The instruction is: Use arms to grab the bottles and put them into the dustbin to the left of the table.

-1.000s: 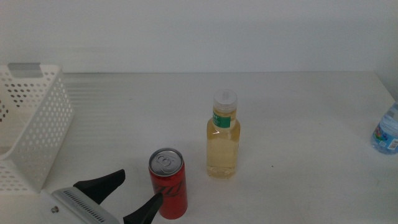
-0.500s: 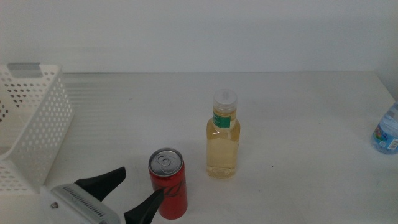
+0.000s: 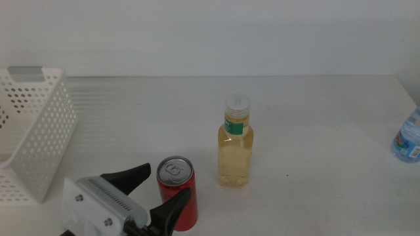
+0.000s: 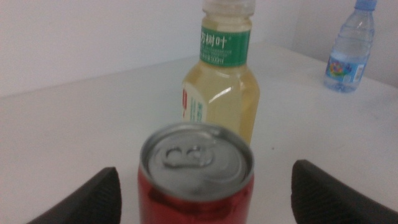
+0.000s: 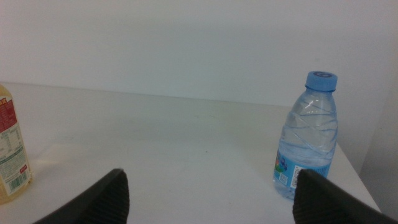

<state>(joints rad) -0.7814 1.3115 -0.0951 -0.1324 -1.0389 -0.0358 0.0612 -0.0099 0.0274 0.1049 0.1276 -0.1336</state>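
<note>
A plain white tabletop [image 3: 315, 118] runs back to a bare white wall, with nothing else of the room showing. On it stand three drink containers: one red soda can [image 3: 177, 193] with a silver top, one clear bottle of pale yellow liquid [image 3: 235, 147] with a green neck band, and one blue-capped water bottle [image 3: 408, 139] at the far right edge. One white perforated dustbin [image 3: 39, 141] sits at the left side of the tabletop.

The left claw [image 3: 159, 190] reaches in from the lower left with its jaws spread, one on each side of the can; no contact is visible. The yellow bottle stands just beyond and to the right of the can, apart from it.

The left wrist view shows the can's pull-tab lid between the spread jaws [image 4: 202, 186], and the printed green label of the yellow bottle, which the middle view leaves unreadable. The right claw [image 5: 211, 193] appears only in its own wrist view, jaws spread wide, holding nothing, facing the water bottle.
</note>
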